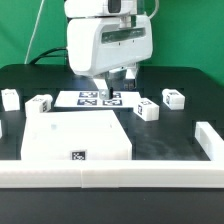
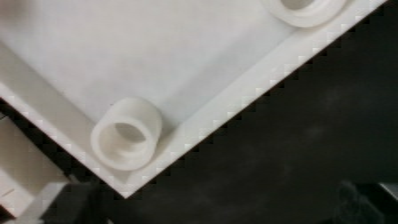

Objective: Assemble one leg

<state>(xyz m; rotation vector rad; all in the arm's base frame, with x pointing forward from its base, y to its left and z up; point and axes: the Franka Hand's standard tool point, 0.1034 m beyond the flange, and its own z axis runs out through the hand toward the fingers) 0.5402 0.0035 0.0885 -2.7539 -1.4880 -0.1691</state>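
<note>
Several legs, small white blocks with marker tags, lie on the black table in the exterior view: two on the exterior view's left (image 1: pixel 10 98) (image 1: pixel 40 103) and two on its right (image 1: pixel 148 109) (image 1: pixel 174 98). My gripper (image 1: pixel 113 85) hangs above the table beside the large white square panel (image 1: pixel 77 138), holding nothing, with its jaws apart. The wrist view shows the panel's corner (image 2: pixel 160 80) with two round sockets (image 2: pixel 128 130) (image 2: pixel 311 10). No leg shows there. The dark fingertips (image 2: pixel 71 203) barely show at the frame's edge, and the gripper (image 2: pixel 217 208) is empty.
The marker board (image 1: pixel 98 98) lies flat behind the gripper. A long white bar (image 1: pixel 110 172) runs along the front edge. A shorter white bar (image 1: pixel 208 140) stands at the exterior view's right. A green wall lies behind.
</note>
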